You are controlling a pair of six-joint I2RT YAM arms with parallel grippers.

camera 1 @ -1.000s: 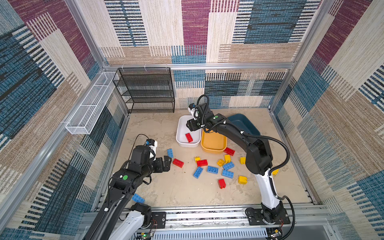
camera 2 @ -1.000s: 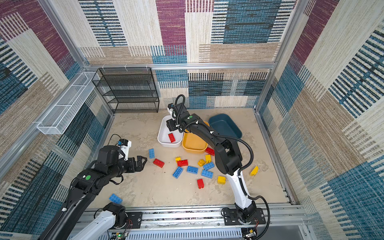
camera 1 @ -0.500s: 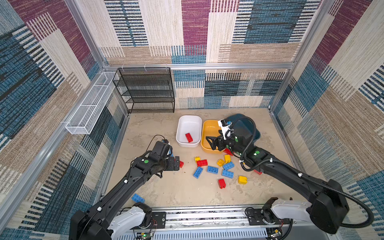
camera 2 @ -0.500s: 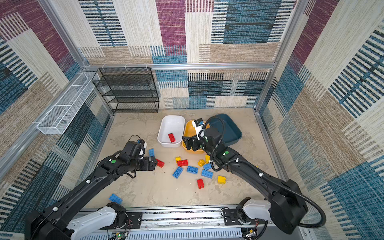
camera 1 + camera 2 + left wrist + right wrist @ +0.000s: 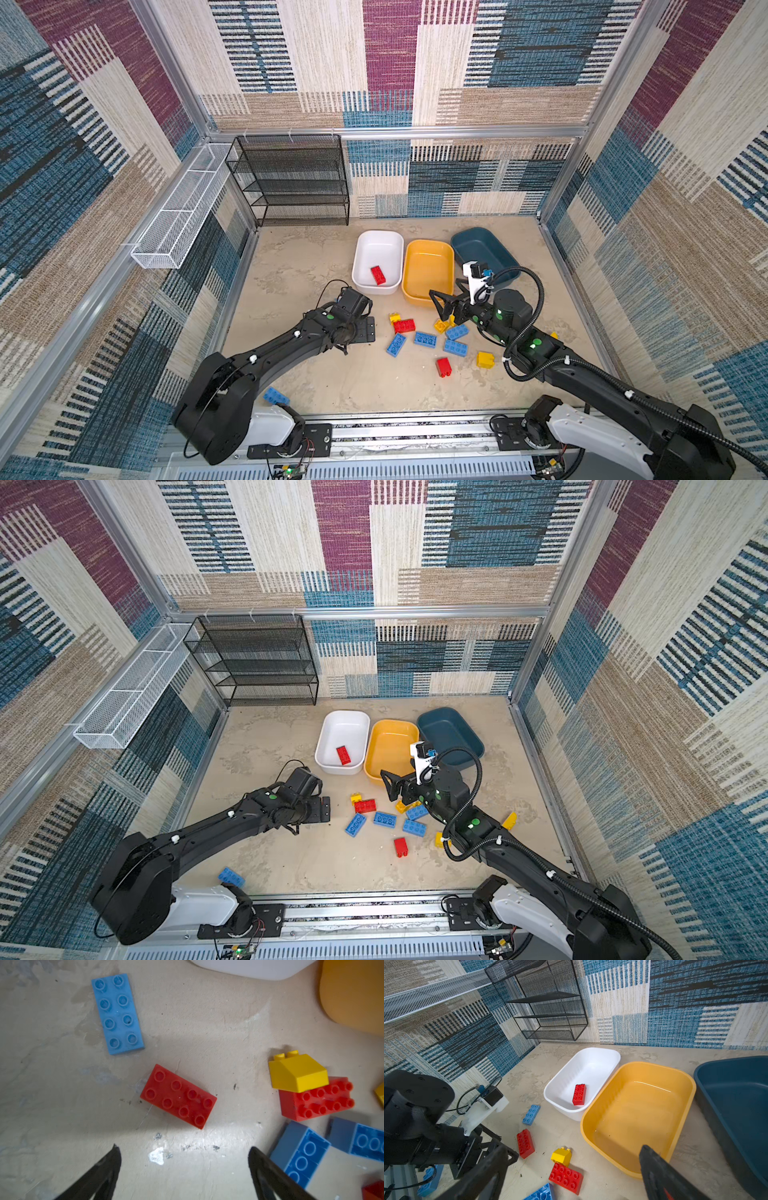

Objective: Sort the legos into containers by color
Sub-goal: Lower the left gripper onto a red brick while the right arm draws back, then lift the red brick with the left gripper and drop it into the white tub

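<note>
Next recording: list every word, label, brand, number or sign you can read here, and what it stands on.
Nothing can be read in any view.
Studs of the red brick and the light blue brick: any embossing is too blurred to read.
On the white tub, yellow tub and teal tub: no print visible.
</note>
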